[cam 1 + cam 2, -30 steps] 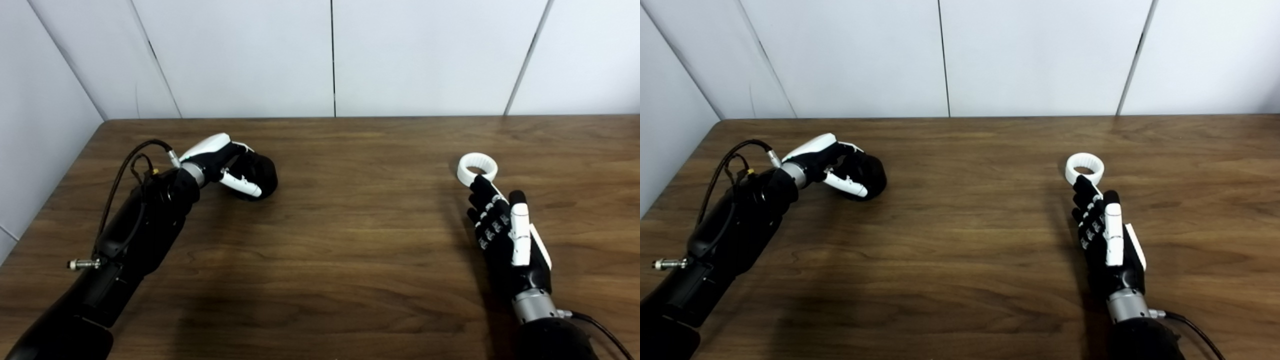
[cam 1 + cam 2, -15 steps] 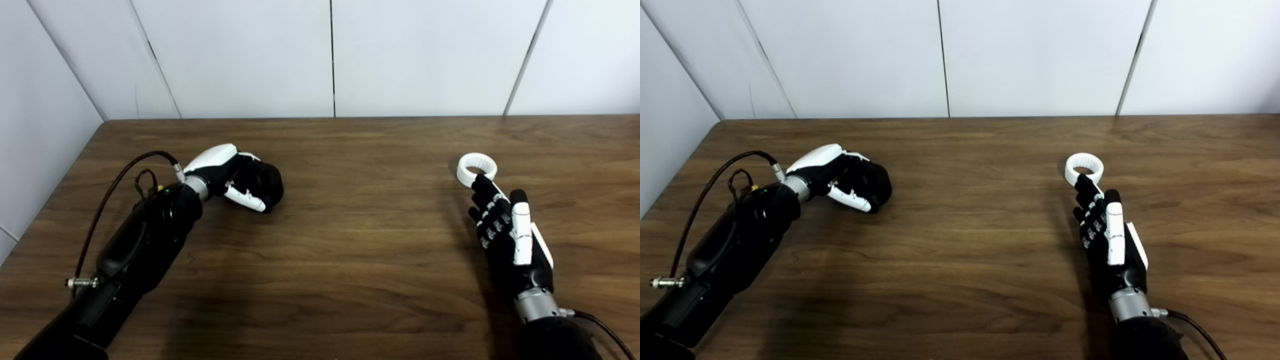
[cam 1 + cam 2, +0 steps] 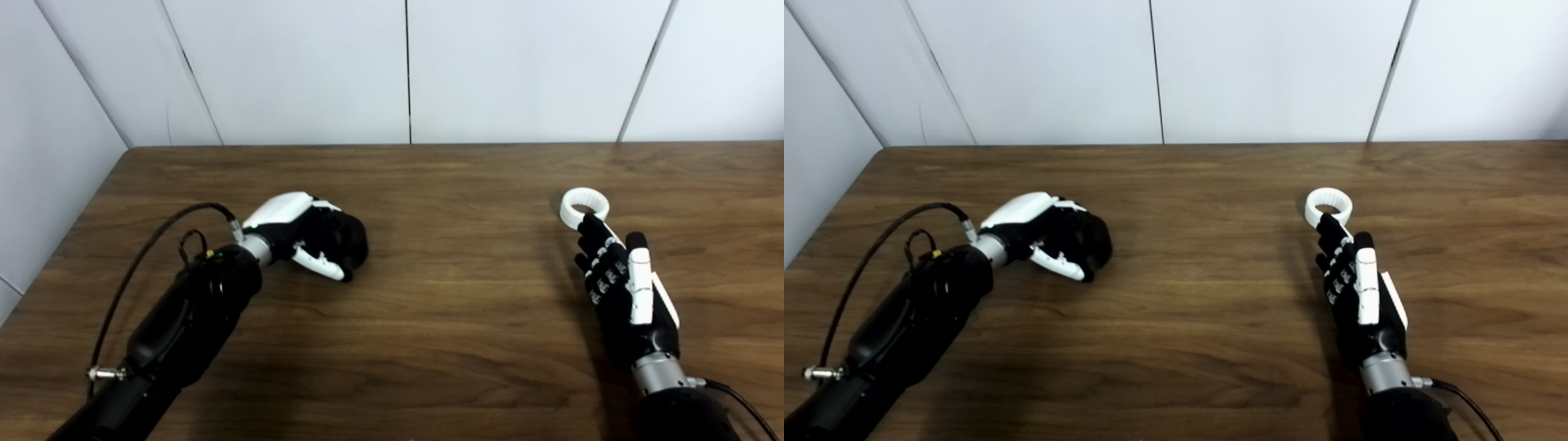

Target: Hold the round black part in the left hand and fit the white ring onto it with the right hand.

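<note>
So, roughly 1st step done: left hand point(image 3: 306, 229) is curled round the round black part point(image 3: 352, 239), low over the dark wood-grain table point(image 3: 453, 306), well left of the ribbed white plastic ring point(image 3: 584, 207). Ring lies flat on table, unfitted. Right hand point(image 3: 625, 288), fingers apart & empty, sits just near-side of ring, tips at its rim. Left to do: pick ring, fit. Count: 1 part, 1 ring, 2 hands.

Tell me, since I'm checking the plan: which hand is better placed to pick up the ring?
Right. The right hand lies open with its fingertips at the ring, while the left hand is far off, shut on the black part.
</note>
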Available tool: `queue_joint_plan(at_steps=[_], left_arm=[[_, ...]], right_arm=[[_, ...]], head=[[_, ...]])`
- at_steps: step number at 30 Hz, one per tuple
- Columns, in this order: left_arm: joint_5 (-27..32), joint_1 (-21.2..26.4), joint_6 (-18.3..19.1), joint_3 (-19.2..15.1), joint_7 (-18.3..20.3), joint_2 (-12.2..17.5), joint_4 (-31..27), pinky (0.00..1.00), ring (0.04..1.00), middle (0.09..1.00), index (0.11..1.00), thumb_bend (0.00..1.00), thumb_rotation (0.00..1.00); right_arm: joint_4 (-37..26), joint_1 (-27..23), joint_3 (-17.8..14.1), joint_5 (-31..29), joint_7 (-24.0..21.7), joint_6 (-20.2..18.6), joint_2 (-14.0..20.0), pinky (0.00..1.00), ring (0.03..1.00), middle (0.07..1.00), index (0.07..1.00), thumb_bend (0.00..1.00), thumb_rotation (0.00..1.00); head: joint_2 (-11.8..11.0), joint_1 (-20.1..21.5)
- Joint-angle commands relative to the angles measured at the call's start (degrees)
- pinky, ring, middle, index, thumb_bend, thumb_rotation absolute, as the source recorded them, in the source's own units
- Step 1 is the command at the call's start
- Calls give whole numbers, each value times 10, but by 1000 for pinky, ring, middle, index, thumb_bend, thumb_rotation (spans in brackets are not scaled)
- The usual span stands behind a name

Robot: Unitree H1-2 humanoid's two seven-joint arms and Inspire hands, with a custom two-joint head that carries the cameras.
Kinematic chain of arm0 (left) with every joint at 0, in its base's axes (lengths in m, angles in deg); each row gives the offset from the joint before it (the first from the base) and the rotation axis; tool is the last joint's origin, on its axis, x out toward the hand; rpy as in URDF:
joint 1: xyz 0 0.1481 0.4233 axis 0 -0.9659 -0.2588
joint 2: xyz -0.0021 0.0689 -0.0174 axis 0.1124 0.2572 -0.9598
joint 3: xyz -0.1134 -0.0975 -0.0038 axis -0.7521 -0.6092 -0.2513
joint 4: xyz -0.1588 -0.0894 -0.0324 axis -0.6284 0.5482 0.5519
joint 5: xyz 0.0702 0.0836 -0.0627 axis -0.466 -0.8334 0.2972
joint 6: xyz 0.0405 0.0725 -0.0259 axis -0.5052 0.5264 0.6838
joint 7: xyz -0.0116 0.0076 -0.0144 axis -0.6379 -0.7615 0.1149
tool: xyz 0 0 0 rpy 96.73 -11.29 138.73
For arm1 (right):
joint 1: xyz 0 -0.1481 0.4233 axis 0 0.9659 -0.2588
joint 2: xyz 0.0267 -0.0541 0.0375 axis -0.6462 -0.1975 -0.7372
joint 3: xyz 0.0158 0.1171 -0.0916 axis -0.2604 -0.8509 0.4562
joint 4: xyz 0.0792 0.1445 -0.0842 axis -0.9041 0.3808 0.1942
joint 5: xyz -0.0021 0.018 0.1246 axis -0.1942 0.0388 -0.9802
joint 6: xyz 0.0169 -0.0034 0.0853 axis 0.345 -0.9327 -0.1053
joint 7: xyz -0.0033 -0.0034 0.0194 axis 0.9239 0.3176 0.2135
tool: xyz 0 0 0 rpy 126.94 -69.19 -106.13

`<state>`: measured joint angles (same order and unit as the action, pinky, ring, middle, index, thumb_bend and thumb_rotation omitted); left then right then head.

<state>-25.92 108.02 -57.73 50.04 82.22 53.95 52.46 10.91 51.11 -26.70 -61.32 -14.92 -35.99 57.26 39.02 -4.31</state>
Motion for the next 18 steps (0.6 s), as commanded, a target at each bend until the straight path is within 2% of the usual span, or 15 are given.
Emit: queue_joint_plan(at_steps=[1, 18], left_arm=[[-8, 0, -5, 4, 4, -2, -22, 922, 1000, 946, 820, 930, 397], [-43, -39, 18, 28, 56, -44, -125, 929, 1000, 945, 827, 936, 404]], right_arm=[[-22, -14, 3, -1, -2, 13, 0, 1000, 989, 940, 903, 567, 1000], [-18, -13, 9, 3, 2, 15, -5, 1000, 995, 945, 905, 554, 1000]], head=[[0, -1], [1, 4]])
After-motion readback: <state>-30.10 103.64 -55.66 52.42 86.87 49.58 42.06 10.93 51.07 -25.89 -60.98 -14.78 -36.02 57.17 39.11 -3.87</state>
